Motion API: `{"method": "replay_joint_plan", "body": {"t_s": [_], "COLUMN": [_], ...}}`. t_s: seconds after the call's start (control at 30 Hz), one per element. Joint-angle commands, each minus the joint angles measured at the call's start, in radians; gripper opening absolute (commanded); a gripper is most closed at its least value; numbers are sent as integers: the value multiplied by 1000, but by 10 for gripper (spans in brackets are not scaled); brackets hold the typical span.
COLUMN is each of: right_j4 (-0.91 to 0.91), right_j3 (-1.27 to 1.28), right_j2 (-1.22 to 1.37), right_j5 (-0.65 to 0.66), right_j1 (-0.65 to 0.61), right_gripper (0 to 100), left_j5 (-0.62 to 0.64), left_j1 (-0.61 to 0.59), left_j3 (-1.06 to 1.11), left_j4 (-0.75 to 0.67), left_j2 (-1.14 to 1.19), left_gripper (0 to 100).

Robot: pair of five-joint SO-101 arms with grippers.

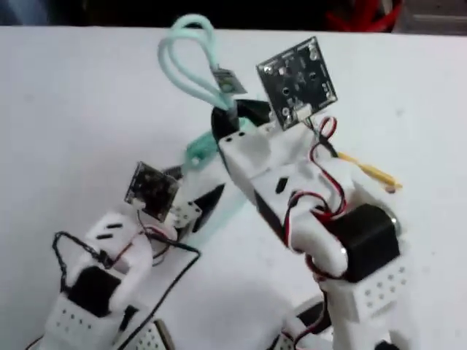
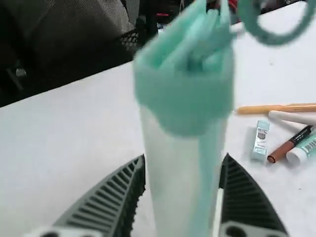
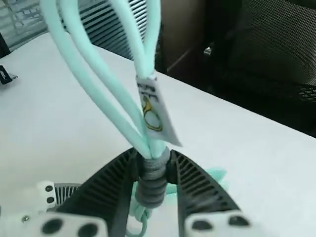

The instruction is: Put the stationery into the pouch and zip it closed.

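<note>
The left gripper (image 2: 183, 160) has its two black ribbed jaws parted about as wide as the pouch (image 2: 180, 94), one against each long edge, so it is grasping the pouch between them. The pouch is mint green and partly see-through. It runs out from between those jaws, away from the wrist, and its darker green end lies beyond the fingertips.

Past that far end the right gripper (image 3: 153, 155) is clenched. Its jaws are drawn almost together on a grey collar (image 3: 152, 185) that binds the pouch's mint cord loop (image 3: 98, 74). The loop rises out beyond the fingertips, and a paper tag (image 3: 154, 112) hangs on it just past the collar.

Farther right, on the white table (image 1: 73, 109) and well apart from both grippers, the stationery lies loose outside the pouch. An orange pen (image 2: 276, 108) is there with a white pen (image 2: 294, 117) just beside it. Near these are a brown marker (image 2: 291, 144) and a small pale tube (image 2: 260, 139).
</note>
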Motion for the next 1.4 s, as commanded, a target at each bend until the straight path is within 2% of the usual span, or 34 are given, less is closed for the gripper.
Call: {"method": "replay_joint_plan", "body": {"t_s": [0.0,0.2,0.4,0.57,0.77,1.1,1.23,1.37], "right_j4": [-1,-71,-122,-173,-275,-348,-421,-470], "right_j3": [14,127,135,133,141,169,232,298], "right_j2": [-19,-28,-27,-30,-21,-19,-19,-21], "right_j5": [-9,-9,-6,75,84,91,91,160], "right_j1": [-2,-41,-38,-27,114,306,363,375], "right_gripper": [17,17,17,17,17,17,17,17], "left_j5": [-3,-3,-6,-8,-9,-9,-9,-9], "left_j1": [24,79,74,74,74,76,76,76], "left_j3": [-15,-17,-23,-17,-15,6,6,6], "left_j4": [0,-9,-9,-9,-9,-15,-15,-15], "left_j2": [-21,-24,-25,-25,-25,-25,-25,-25], "left_gripper": [245,222,18,37,37,37,37,37]}}
